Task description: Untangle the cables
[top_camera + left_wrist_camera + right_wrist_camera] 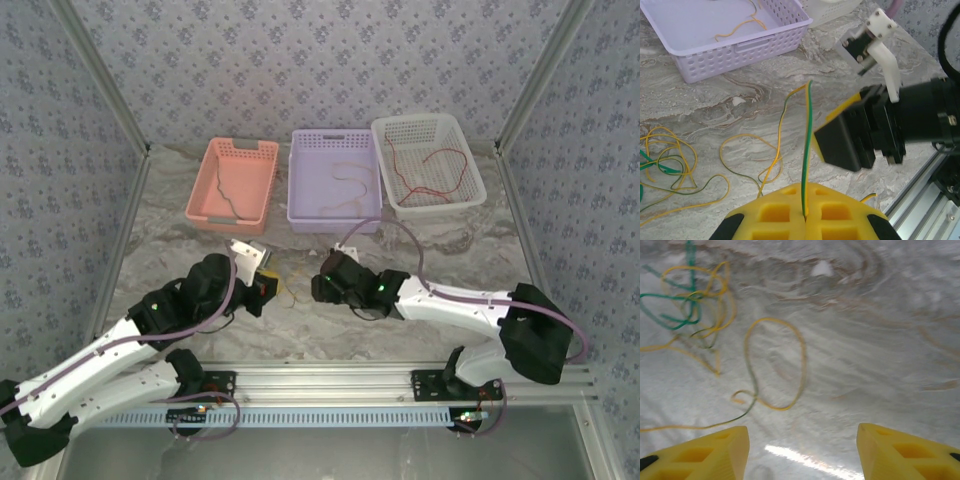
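Where the left hand [805, 216] stands: well above the marble-patterned grey worktop [470, 250], its yellow fingers [775, 212] pressed fully together.
What it has hold of: a thin yellow-and-green cable [807, 150], pinched in the seam between the fingers and rising straight up from it; a thin yellow strand [777, 160] runs beside it and meets it at the top.
Right hand [802, 450]: jaws parted about halfway, nothing between them, hovering over bare worktop just beside the left hand; in the left wrist view its black body with a yellow pad [845, 135] sits close to the held cable without touching it.
Loose cables: a tangle of yellow and green wires [690, 305] lies on the worktop, with one yellow loop [775, 365] spread out beside it.
Salmon-pink plastic basket [270, 185]: one dark cable [228, 205] inside.
Lilac plastic basket [335, 220]: one orange cable [350, 180] inside.
White plastic basket [415, 120]: one red cable [430, 170] inside.
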Action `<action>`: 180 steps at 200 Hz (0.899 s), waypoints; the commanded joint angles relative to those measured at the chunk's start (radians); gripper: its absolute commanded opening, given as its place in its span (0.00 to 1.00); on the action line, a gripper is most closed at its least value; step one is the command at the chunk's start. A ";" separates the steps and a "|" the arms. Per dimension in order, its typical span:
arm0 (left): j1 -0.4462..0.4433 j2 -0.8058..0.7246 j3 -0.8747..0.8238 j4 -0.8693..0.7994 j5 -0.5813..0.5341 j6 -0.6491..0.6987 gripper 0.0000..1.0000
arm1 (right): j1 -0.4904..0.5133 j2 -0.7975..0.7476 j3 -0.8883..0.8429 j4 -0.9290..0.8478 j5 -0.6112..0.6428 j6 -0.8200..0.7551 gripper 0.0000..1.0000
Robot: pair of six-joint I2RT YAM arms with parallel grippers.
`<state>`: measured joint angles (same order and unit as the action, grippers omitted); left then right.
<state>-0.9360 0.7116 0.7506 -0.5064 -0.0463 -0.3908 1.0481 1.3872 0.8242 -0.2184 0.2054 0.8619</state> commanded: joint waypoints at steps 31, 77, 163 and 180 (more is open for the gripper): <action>0.006 -0.041 0.004 -0.030 -0.014 -0.009 0.00 | 0.022 0.065 -0.085 0.312 -0.036 0.261 0.56; 0.008 -0.047 0.003 -0.028 -0.008 -0.011 0.00 | 0.029 0.166 -0.066 0.411 -0.064 0.317 0.54; 0.007 -0.063 -0.001 -0.029 0.000 -0.014 0.00 | 0.035 0.297 -0.008 0.492 -0.058 0.349 0.42; 0.008 -0.067 -0.001 -0.031 0.002 -0.016 0.00 | 0.031 0.318 0.015 0.498 -0.062 0.335 0.42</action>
<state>-0.9360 0.6598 0.7506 -0.5255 -0.0456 -0.3946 1.0824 1.6726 0.7864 0.2459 0.1314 1.1973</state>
